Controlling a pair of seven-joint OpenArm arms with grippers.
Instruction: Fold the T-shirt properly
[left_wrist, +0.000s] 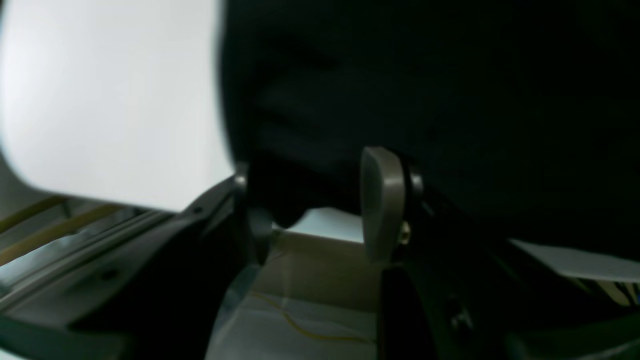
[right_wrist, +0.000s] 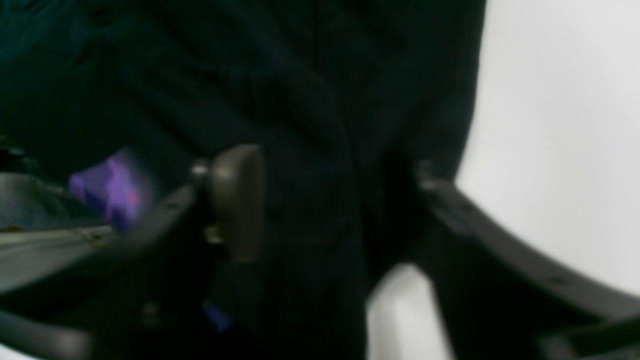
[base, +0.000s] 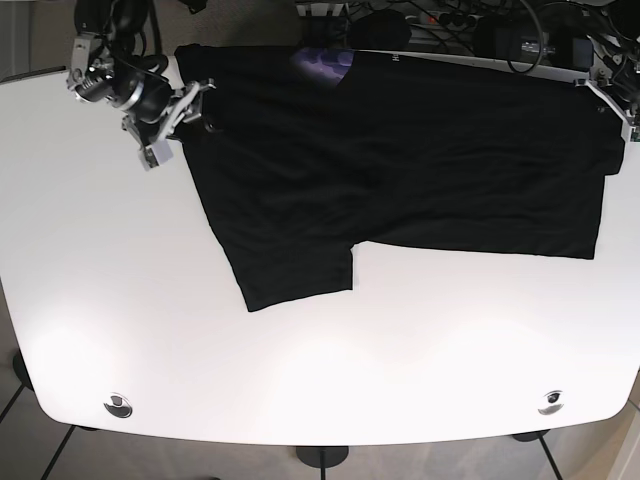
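The black T-shirt (base: 400, 160) lies spread across the far half of the white table (base: 300, 380), with one sleeve pointing toward the front (base: 295, 270). My right gripper (base: 203, 103) sits at the shirt's left edge. In the right wrist view its fingers (right_wrist: 235, 200) straddle bunched black cloth (right_wrist: 310, 125), and the gripper (right_wrist: 330, 190) is closing on it. My left gripper (base: 608, 100) is at the shirt's far right corner. In the left wrist view, the gripper's pads are apart, with the cloth (left_wrist: 450, 100) lying beyond them. Both wrist views are blurred.
A purple patch (base: 325, 62) shows at the shirt's far edge and also in the right wrist view (right_wrist: 115, 187). Cables and dark gear (base: 450, 20) sit behind the table's far edge. Two round fittings (base: 118, 404) (base: 549, 401) are near the front edge.
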